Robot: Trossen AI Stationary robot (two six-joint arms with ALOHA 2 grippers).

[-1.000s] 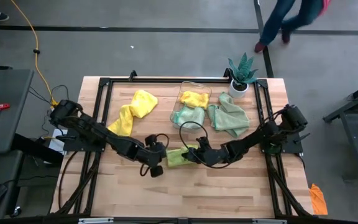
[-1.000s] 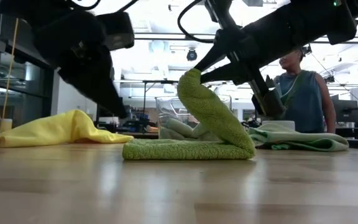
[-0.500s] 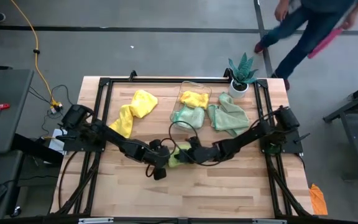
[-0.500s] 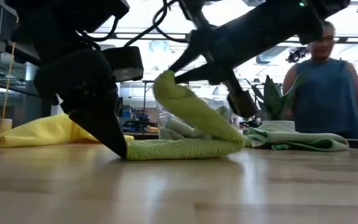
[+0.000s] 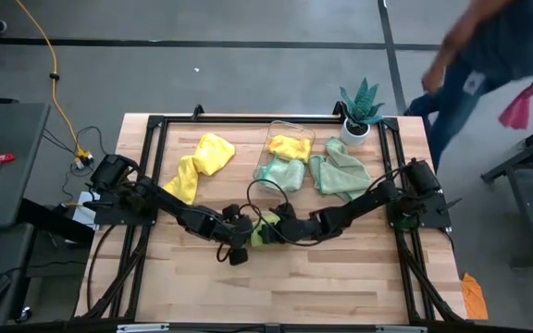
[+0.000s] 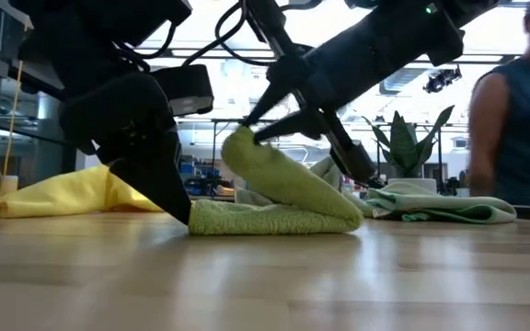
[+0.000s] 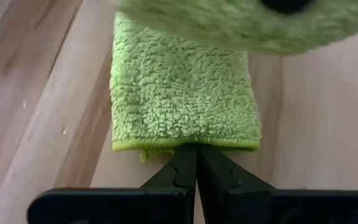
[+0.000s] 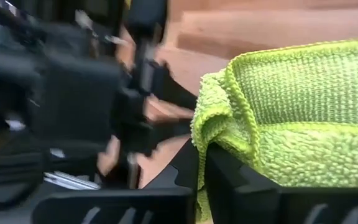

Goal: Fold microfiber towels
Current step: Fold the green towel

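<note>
Just below the middle of the high view, the two arms meet over a lime green towel lying on the counter. The left hand is fully closed, its tips pressed down at the near hem of the towel's lower layer, seemingly pinning it without gripping cloth. The right hand is pinched shut on the towel's free edge and carries it, raised above the lower layer, toward the left arm, so the upper layer slopes up from the crease at centre right of the low view. The main risk seems to be misalignment: if the right hand lets go before the carried edge is over the pinned hem, the fold would land short or skewed. A pull harder than the left hand's pressure could drag the whole towel across the counter. The hands are also very near each other, so a collision looks possible. The other towels, a yellow towel at upper left and pale green towels beside the clear bin at upper centre, lie well apart.
</note>
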